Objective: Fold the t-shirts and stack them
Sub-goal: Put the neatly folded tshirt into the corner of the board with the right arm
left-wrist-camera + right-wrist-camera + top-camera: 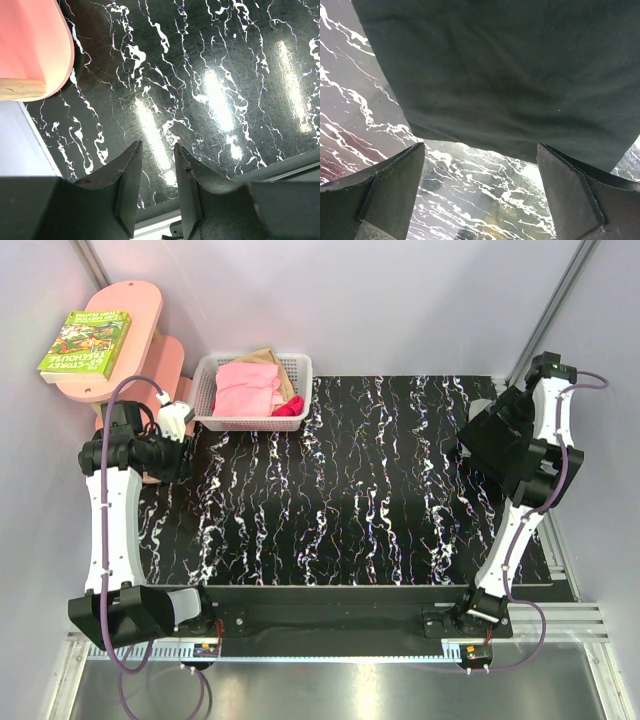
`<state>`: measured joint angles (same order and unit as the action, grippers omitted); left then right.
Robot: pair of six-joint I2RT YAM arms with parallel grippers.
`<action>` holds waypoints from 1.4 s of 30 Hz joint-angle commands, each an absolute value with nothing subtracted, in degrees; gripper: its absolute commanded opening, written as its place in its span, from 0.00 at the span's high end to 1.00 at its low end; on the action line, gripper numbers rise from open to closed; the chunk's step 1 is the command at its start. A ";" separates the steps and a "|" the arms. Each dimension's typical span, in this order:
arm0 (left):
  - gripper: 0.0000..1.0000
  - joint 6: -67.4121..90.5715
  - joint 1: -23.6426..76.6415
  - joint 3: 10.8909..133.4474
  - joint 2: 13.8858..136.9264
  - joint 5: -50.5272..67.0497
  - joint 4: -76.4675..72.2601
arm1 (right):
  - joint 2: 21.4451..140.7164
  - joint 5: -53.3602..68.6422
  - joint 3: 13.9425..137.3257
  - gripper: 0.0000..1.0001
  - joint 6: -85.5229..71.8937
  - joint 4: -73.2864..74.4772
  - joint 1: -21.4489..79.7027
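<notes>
I'm hovering the right gripper (480,149), spread wide, just short of the black shirt (510,75) ahead (left gripper (157,145), half-parted, empty, far from it).

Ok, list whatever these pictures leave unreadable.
- Right wrist: the dark cloth runs off the top and right edges; no print or outline shows.
- Top view: the right arm covers part of that cloth; a pale patch beside it is too small to name.
- Top view: pink cloth hides the basket's lower contents.
</notes>
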<state>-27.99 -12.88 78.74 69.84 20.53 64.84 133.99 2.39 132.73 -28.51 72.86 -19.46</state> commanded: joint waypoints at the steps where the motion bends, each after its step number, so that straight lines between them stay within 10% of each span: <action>1: 0.63 -27.16 -13.18 81.65 69.96 20.48 65.56 | 129.11 0.26 131.67 0.00 -27.95 70.49 -20.83; 17: 0.63 -27.86 -13.36 82.26 69.87 19.86 66.53 | 133.58 -8.70 122.70 0.00 -28.48 65.74 -20.48; 42: 0.63 -27.86 -13.89 80.95 67.76 18.28 66.01 | 151.34 5.54 145.28 0.00 -22.86 74.09 -1.76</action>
